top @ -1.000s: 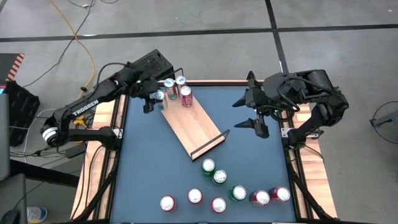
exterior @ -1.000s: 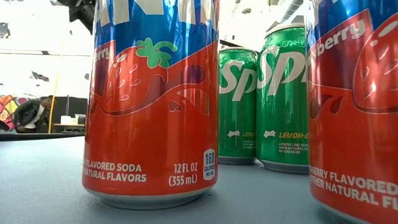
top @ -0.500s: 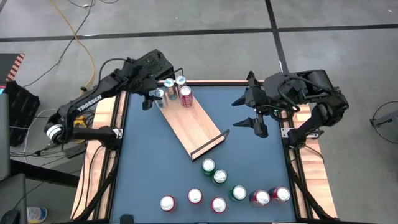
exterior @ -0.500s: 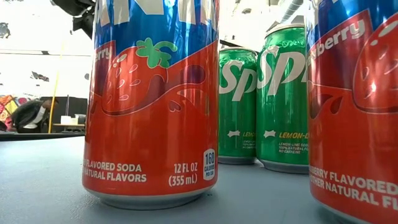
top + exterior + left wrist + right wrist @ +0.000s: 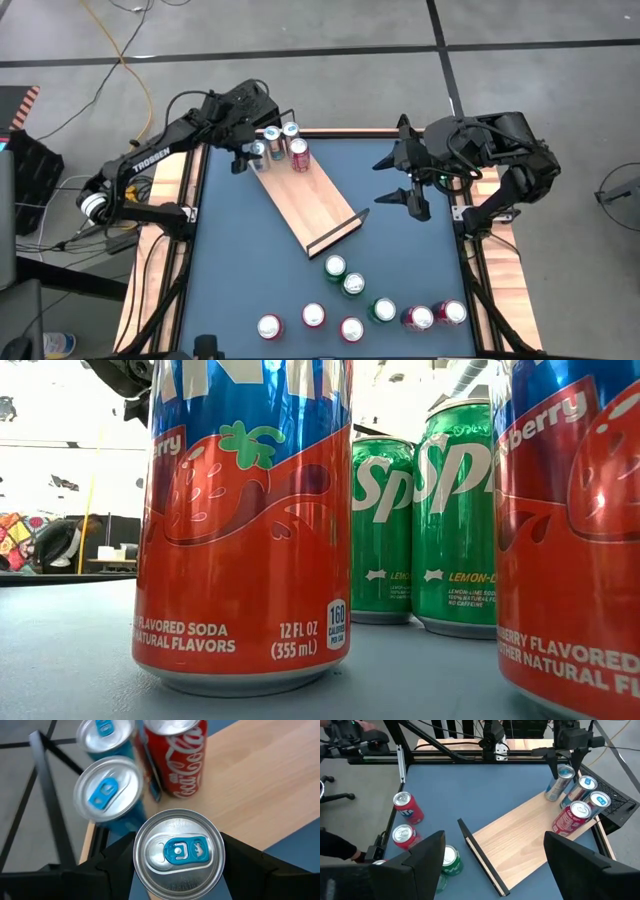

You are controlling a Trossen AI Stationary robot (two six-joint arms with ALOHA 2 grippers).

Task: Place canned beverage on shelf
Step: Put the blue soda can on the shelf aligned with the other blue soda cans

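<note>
1. Three cans stand upright at the far end of your shelf (image 5: 307,200): two blue-tabbed ones (image 5: 281,131) and a red cola can (image 5: 299,155).
2. Your left gripper (image 5: 243,159) is clamped on a fourth, blue-tabbed can (image 5: 179,851), tilted at the shelf's far corner; whether it rests on the board looks unclear.
3. Your right gripper (image 5: 400,180) hangs over the blue table (image 5: 240,260), fingers apart, holding nothing.
4. Eight more cans (image 5: 352,286) wait near the table's front edge.
</note>
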